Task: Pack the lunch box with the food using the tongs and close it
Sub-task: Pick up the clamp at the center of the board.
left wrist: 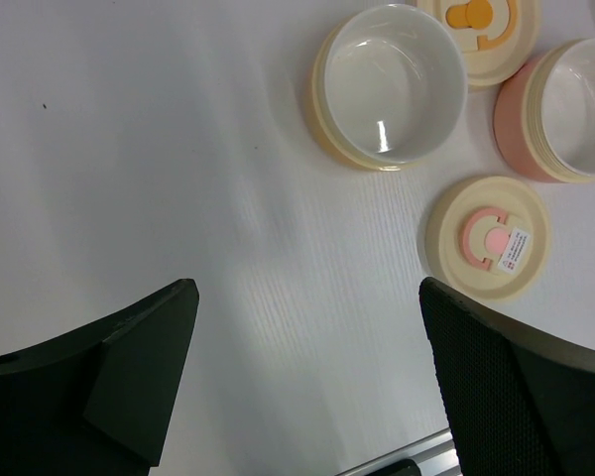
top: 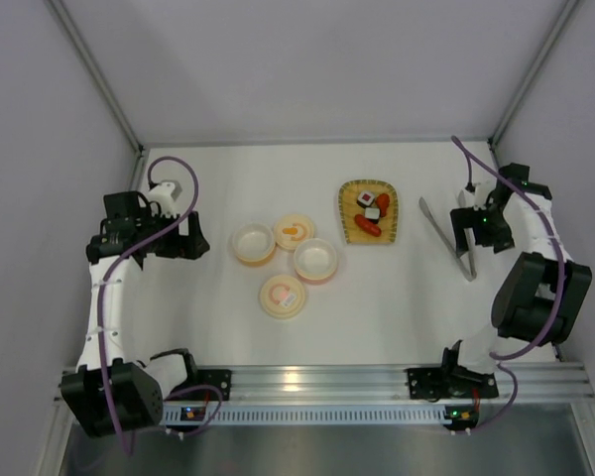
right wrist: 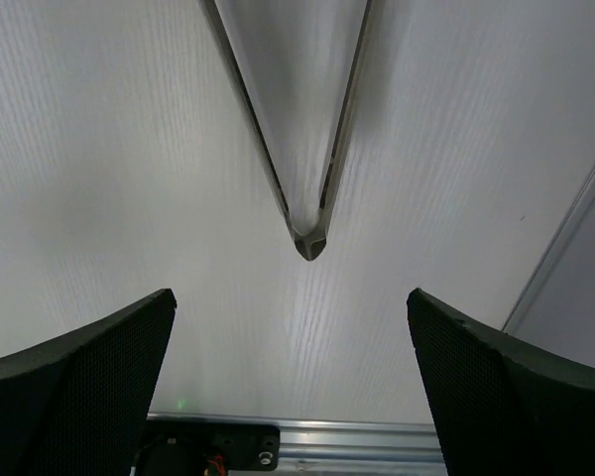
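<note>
The overhead camera takes in the whole surface (top: 218, 178), sharing with two close, downward wrist views: round containers (left wrist: 392, 84) left of the yellow tray (top: 349, 193), tongs (right wrist: 308, 244) right of it.

Food (top: 370, 211) on tray (top: 349, 190) — tongs (top: 437, 224) right of it

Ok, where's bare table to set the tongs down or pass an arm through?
Free: the far strip between the back wall and the yellow tray; the near strip between the pink-marked lid and the front rail; a narrower lane between tray and tongs. Crowded: cream bowl, pink bowl and orange-marked lid cluster with it mid-table.
</note>
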Tool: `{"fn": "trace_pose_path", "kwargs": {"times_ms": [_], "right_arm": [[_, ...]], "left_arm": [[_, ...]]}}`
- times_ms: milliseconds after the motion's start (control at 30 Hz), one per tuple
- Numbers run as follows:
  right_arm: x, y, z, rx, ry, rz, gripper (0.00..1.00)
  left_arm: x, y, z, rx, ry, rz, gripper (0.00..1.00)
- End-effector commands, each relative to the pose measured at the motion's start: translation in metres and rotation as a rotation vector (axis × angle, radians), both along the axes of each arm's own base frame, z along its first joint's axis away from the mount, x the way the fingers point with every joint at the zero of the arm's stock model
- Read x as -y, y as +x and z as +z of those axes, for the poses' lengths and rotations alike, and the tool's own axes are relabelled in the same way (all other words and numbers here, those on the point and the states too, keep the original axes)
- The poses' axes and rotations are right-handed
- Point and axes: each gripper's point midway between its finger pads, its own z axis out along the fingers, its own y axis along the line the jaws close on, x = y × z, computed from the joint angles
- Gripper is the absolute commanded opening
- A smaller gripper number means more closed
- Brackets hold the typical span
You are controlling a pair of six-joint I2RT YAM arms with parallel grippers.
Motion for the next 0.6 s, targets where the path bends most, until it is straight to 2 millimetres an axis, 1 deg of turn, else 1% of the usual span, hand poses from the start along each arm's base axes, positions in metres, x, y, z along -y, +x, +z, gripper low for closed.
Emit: {"fn": "trace_pose_path", "kwargs": {"times_ms": [0, 33, 200, 233, 400, 433, 500, 533, 567], "right_arm": [[0.005, 0.016, 0.000, 0.001, 0.007, 0.006, 0.99], [0.005, 0.020, -0.007, -0.014, 0.016, 0.007, 0.99], [0.006, 0.041, -0.023, 0.008, 0.028, 0.020, 0.99], [0.006, 0.042, -0.029, 0.000, 0.034, 0.024, 0.99], [0.007, 0.057, -0.041, 0.029, 0.037, 0.013, 0.99], [0.007, 0.062, -0.046, 0.038, 0.038, 0.013, 0.99], [0.005, 0.066, -0.054, 0.040, 0.040, 0.011, 0.99], [0.005, 0.067, -0.058, 0.040, 0.041, 0.010, 0.99], [0.005, 0.071, -0.060, 0.054, 0.037, 0.013, 0.99]], "left_arm": [[0.006, 0.016, 0.010, 0.072, -0.023, -0.051, 0.98], [0.007, 0.017, 0.009, 0.071, -0.025, -0.056, 0.98], [0.004, 0.024, 0.004, 0.090, -0.010, -0.059, 0.98], [0.003, 0.026, 0.003, 0.093, -0.008, -0.058, 0.98], [0.002, 0.033, -0.005, 0.099, -0.016, -0.045, 0.98], [0.001, 0.035, -0.008, 0.101, -0.016, -0.038, 0.98], [0.002, 0.037, -0.017, 0.091, -0.031, -0.028, 0.98], [0.001, 0.041, -0.017, 0.098, -0.036, -0.027, 0.98], [0.003, 0.042, -0.019, 0.089, -0.044, -0.032, 0.98]]}}
